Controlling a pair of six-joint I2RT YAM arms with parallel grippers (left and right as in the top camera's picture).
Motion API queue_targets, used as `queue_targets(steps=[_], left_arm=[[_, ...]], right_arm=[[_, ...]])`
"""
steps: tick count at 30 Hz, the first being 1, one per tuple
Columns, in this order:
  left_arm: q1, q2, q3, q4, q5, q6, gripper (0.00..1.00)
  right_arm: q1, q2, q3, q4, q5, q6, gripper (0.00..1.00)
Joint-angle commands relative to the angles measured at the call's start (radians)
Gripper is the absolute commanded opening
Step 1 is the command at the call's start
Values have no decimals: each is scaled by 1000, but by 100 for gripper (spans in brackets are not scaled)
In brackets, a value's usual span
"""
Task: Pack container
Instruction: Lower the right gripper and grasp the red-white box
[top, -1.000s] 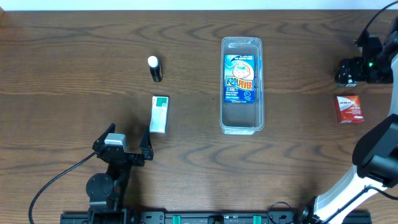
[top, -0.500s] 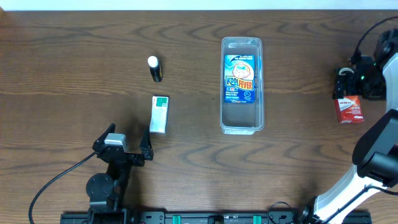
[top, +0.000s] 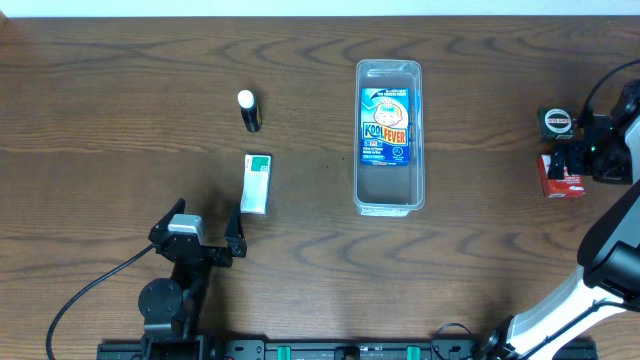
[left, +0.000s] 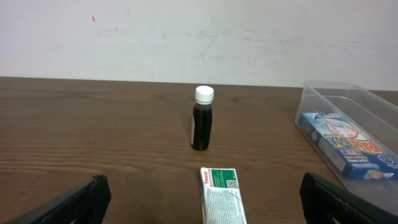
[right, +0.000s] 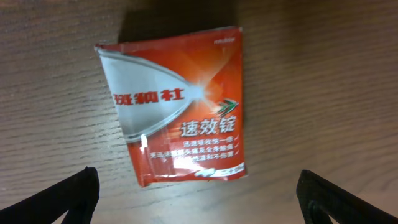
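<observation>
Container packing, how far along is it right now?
Done: the blue Kool Fever box lies inside the container. In hand: the right gripper hovers open over the red box, not gripping yet. To do: that box, the green-and-white box and the dark bottle sit on the table; the left gripper is open and empty.

The overhead view looks straight down on the whole desk. The left wrist view sits low and faces level across the desk; the green box lies between its jaws, the bottle beyond them. The right wrist view looks straight down, close on the red packet between its jaws. The overhead view shows all three.
</observation>
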Motion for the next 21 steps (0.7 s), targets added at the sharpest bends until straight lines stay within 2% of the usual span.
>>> queue_targets(steps=[1,21], left_arm=[[6,-6,-18,-32,11,10,98],[6,-6,-18,-32,11,10,98]], right_arm=[[2,19,-10,8,-43,-52,99],[7,121,-10,59,-24,-86,99]])
